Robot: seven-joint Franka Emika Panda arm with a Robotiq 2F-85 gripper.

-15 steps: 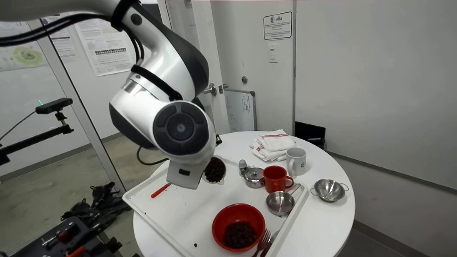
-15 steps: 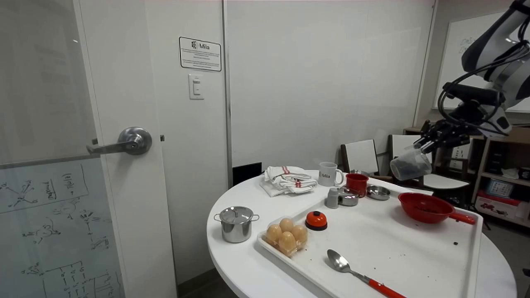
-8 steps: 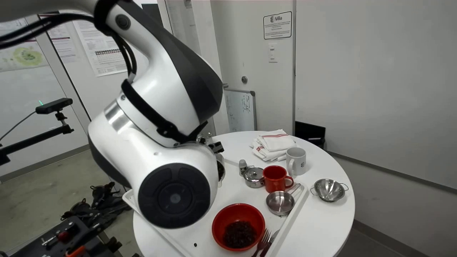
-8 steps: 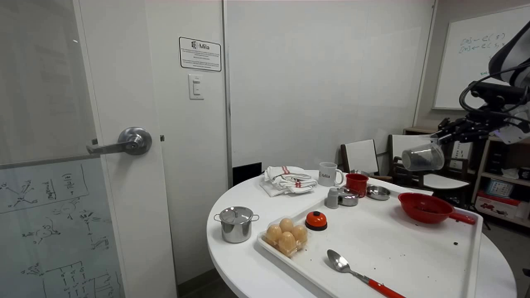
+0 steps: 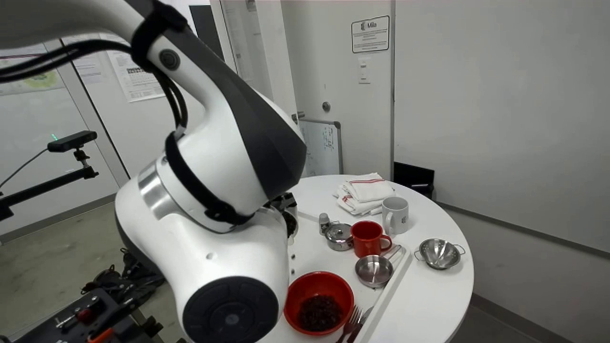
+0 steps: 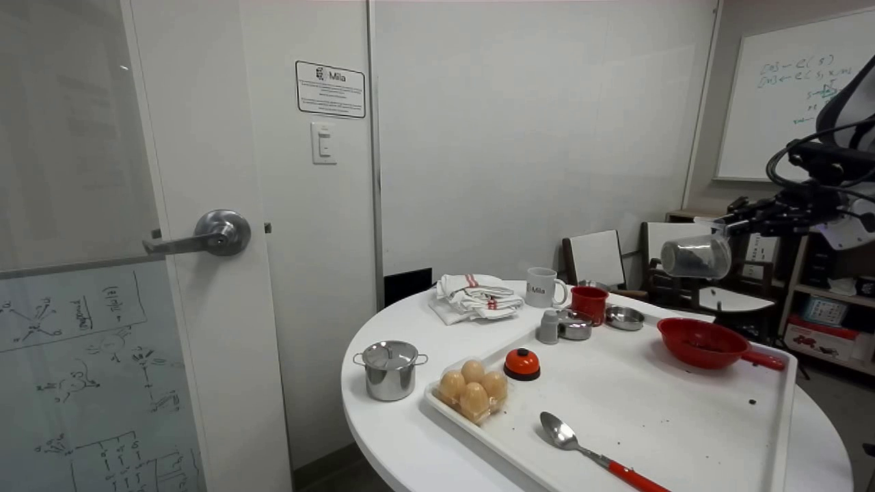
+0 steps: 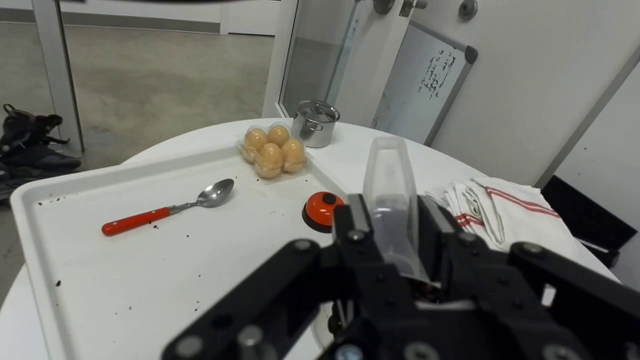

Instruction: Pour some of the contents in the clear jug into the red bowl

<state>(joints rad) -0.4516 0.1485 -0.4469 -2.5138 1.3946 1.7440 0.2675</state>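
Observation:
My gripper is shut on the handle of the clear jug. The handle stands between the fingers in the wrist view. The jug lies nearly on its side in the air above the tray, base to the left in that exterior view. In an exterior view my arm hides most of the jug; part of its rim and dark contents show. Dark bits show below its mouth, seemingly falling. The red bowl, with dark reddish-brown contents, stands on the tray; it also shows in an exterior view.
The white tray holds a spoon, eggs, an orange-red bell-shaped item, a red mug, a small steel pan, and a fork beside the bowl. Towels and a grey mug stand behind.
The jug has tipped further, to nearly horizontal, and risen slightly. My wrist has swung down and toward the viewer in an exterior view. Dark bits now show below the jug's mouth.

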